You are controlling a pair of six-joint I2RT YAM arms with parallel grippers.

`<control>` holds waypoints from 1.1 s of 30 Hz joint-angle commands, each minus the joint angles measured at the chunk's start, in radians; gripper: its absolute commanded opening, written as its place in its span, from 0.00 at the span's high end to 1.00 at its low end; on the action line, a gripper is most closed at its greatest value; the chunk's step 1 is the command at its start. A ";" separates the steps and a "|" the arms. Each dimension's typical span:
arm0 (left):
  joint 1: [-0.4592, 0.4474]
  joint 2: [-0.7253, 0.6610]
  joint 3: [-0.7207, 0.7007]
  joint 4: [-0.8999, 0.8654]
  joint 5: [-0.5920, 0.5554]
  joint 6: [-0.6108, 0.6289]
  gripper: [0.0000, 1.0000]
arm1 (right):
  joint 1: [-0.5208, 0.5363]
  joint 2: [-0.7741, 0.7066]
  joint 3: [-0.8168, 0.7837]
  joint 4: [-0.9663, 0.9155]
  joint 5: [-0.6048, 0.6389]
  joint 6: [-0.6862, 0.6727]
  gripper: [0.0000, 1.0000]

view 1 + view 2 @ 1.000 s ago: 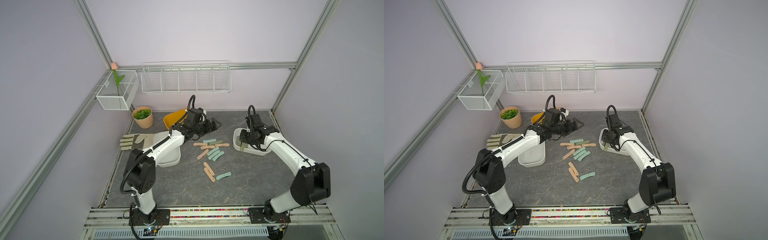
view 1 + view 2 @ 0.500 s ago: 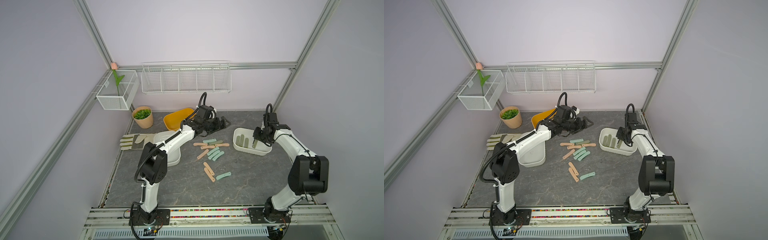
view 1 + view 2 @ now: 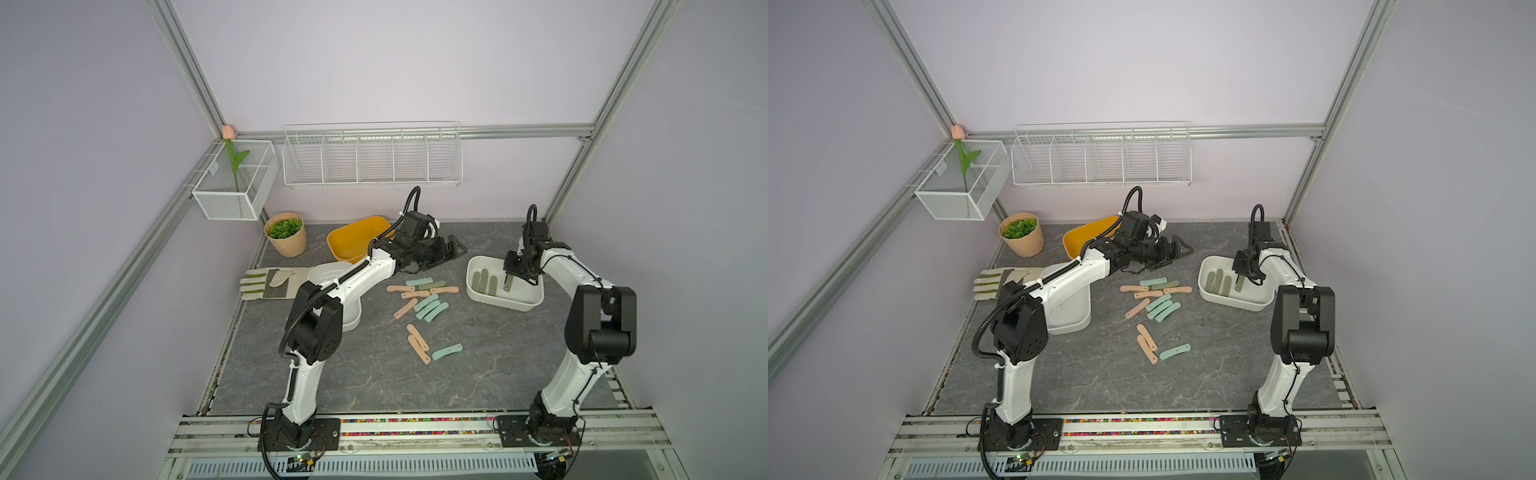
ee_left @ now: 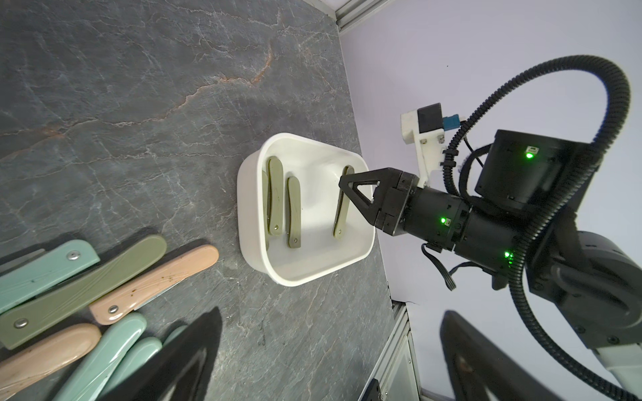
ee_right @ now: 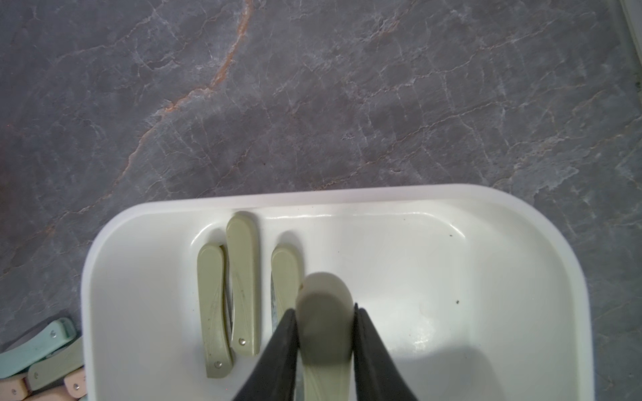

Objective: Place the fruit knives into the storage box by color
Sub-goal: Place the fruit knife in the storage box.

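Having shifted across the white box [image 5: 312,198], right pincer [image 5: 324,312] grips an olive knife [image 5: 324,295]; left pincer [image 3: 453,251] gapes.

The olive knife [image 5: 324,333] in the right hand [image 5: 324,310] is blurred and cut off.

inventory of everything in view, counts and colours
right box: 1, white, table right
left box: 1, white, under left arm
yellow box: 1, yellow, back
boxed fruit knives: 3, olive, right box
held fruit knife: 1, olive, right gripper
loose fruit knives: about 12, peach, mint, one olive, mid-table
glove: 1, beige-olive, left
potted plant: 1, green, back left
wire rack: 1, white, back wall
mesh basket: 1, white, left wall
tulip: 1, pink, mesh basket
left gripper: 1, black, open, behind loose fruit knives
right gripper: 1, black, shut on held fruit knife
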 commanded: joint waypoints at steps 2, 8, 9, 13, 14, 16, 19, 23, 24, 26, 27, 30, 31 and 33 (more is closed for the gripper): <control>-0.006 0.018 0.042 -0.001 0.020 -0.006 0.01 | -0.006 0.052 0.027 0.012 -0.008 -0.036 0.71; -0.006 0.021 0.043 0.003 0.026 -0.008 0.01 | -0.006 0.103 0.048 0.015 0.001 -0.061 0.71; -0.006 0.023 0.043 0.004 0.026 -0.008 0.01 | -0.005 0.109 0.052 0.015 0.001 -0.062 0.71; -0.006 0.031 0.044 0.003 0.028 -0.009 0.01 | -0.005 0.137 0.063 0.014 -0.002 -0.071 0.71; -0.006 0.033 0.044 0.004 0.028 -0.010 0.01 | -0.006 0.145 0.066 0.014 -0.005 -0.071 0.71; -0.006 0.035 0.046 0.006 0.030 -0.011 0.01 | -0.005 0.158 0.071 0.013 -0.007 -0.072 0.71; -0.006 0.038 0.052 0.005 0.030 -0.011 0.01 | -0.006 0.175 0.078 0.015 -0.016 -0.071 0.71; -0.006 0.041 0.055 0.004 0.031 -0.011 0.01 | -0.006 0.194 0.090 0.012 -0.021 -0.071 0.69; -0.006 0.042 0.056 0.005 0.031 -0.011 0.01 | -0.005 0.198 0.093 0.011 -0.022 -0.070 0.67; -0.006 0.043 0.057 0.003 0.030 -0.011 0.01 | -0.005 0.204 0.106 0.002 -0.019 -0.070 0.63; -0.006 0.043 0.056 0.002 0.031 -0.011 0.01 | -0.006 0.205 0.111 -0.003 -0.018 -0.070 0.61; -0.006 0.041 0.055 -0.004 0.030 -0.007 0.01 | -0.007 0.198 0.122 -0.015 -0.017 -0.064 0.59; -0.006 0.039 0.052 -0.008 0.030 -0.005 0.01 | -0.008 0.191 0.123 -0.021 -0.020 -0.062 0.59; -0.006 0.032 0.046 -0.012 0.027 -0.001 0.01 | -0.010 0.171 0.122 -0.028 -0.026 -0.056 0.59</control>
